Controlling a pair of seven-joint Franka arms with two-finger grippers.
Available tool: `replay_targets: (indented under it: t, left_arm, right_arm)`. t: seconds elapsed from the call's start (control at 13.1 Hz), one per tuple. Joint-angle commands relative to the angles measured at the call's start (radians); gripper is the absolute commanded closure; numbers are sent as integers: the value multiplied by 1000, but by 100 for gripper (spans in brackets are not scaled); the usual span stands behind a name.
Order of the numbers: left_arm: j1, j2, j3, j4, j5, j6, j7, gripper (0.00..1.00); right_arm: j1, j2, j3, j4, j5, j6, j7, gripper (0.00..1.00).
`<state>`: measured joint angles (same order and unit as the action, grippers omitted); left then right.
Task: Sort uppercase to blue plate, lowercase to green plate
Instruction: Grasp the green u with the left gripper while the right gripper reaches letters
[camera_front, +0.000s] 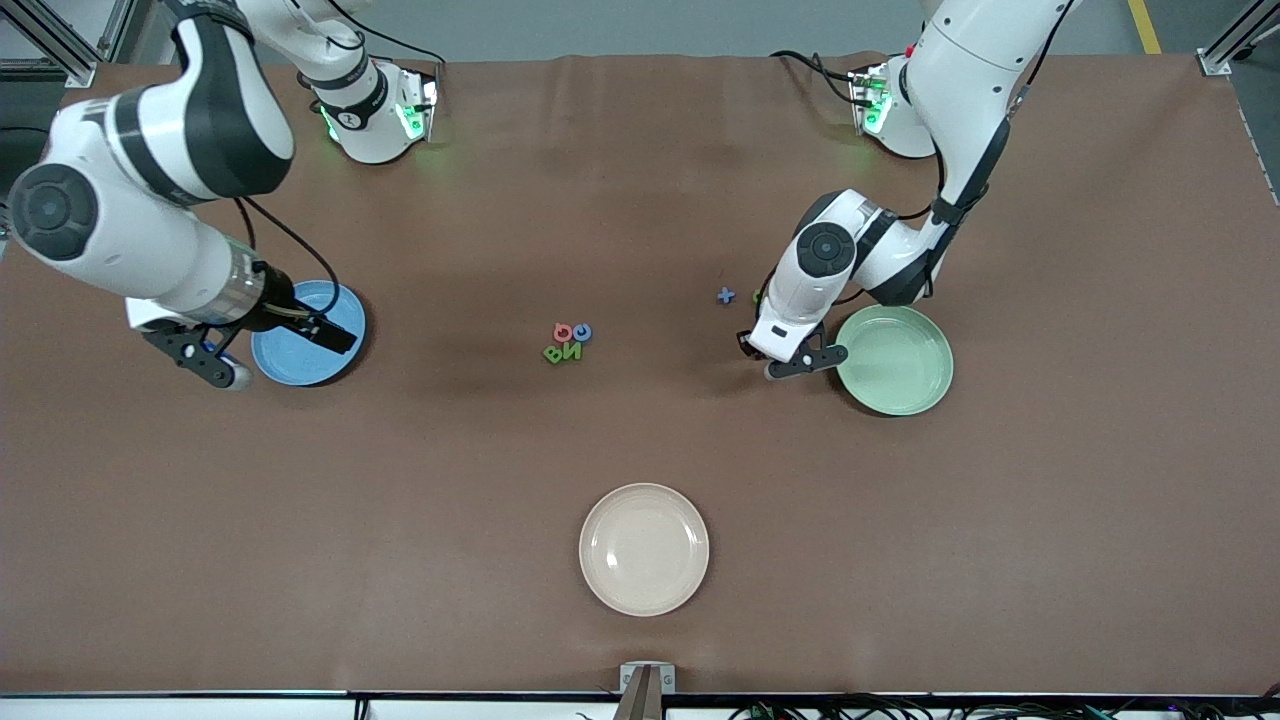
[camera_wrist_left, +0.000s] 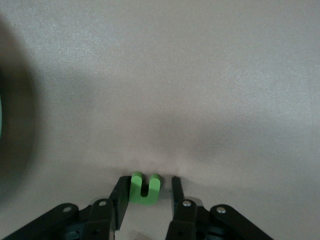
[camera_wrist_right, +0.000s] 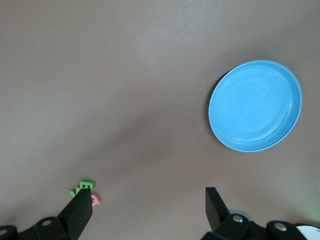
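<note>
The left gripper (camera_wrist_left: 147, 192) is down at the table just beside the green plate (camera_front: 893, 360), on the side toward the middle of the table, and its fingers (camera_wrist_left: 121, 197) stand narrow around a small green n-shaped letter (camera_wrist_left: 144, 189); one finger is against the letter's side, the other sits just off it, so I cannot tell whether the piece is truly gripped. The green plate holds no letters that I can see. A little blue cross-shaped letter (camera_front: 725, 295) lies on the brown table (camera_front: 640, 200) near that arm, farther from the front camera than the gripper. In the middle of the table four letters sit in a tight cluster: a green B (camera_front: 554, 353) and a green N (camera_front: 572, 350) touching side by side, with a pink ring letter (camera_front: 563, 331) and a blue ring letter (camera_front: 582, 332) just above them. The right gripper (camera_front: 285, 340) hangs over the blue plate (camera_front: 342, 310) toward the right arm's end of the table, fingers (camera_wrist_right: 80, 212) spread wide and holding nothing. A cream plate (camera_front: 644, 549) rests alone nearer the front camera.
</note>
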<state>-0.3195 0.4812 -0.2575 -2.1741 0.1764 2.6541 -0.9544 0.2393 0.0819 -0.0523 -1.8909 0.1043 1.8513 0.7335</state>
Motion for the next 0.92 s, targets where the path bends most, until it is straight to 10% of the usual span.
replay_targets:
  t: [0.0, 0.46, 0.84]
  left_arm:
    - [3, 7, 0, 7, 26, 14, -21, 82]
    - [63, -156, -11, 16, 28, -196, 0, 88]
    - [193, -250, -23, -64, 26, -267, 185, 87]
  right_arm:
    - [61, -87, -6, -167, 0, 113, 148, 0]
    - [184, 65, -6, -235, -5, 386, 305, 23]
    - [279, 241, -11, -186, -14, 538, 342, 24]
